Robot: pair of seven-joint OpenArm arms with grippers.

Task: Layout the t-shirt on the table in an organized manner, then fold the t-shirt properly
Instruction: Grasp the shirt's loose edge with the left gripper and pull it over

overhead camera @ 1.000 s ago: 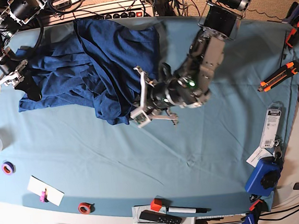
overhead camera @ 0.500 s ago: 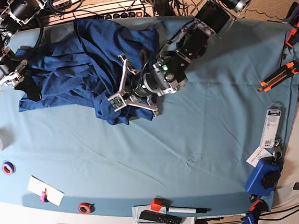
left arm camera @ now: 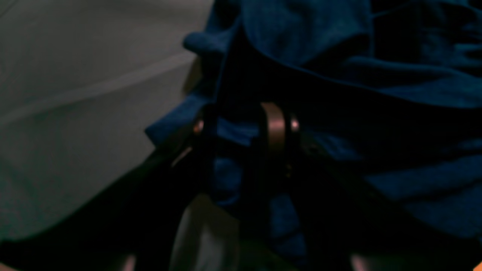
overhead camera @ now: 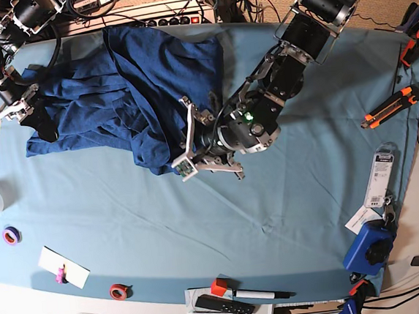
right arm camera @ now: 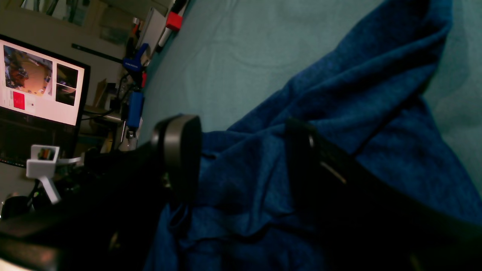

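While both tools hover over the t-shirt [overhead camera: 137,82]
I see left tool [overhead camera: 189,159] part-open above a fold; right tool [right arm camera: 241,150] wide, cloth below.

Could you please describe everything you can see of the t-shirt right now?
The t-shirt is dark navy, soft heathered fabric, bunched in deep folds rather than spread flat. It lies on the teal table towards the far side. The left pincer hovers over its near hem with fabric below the fingers; the right pincer hovers over its opposite end.
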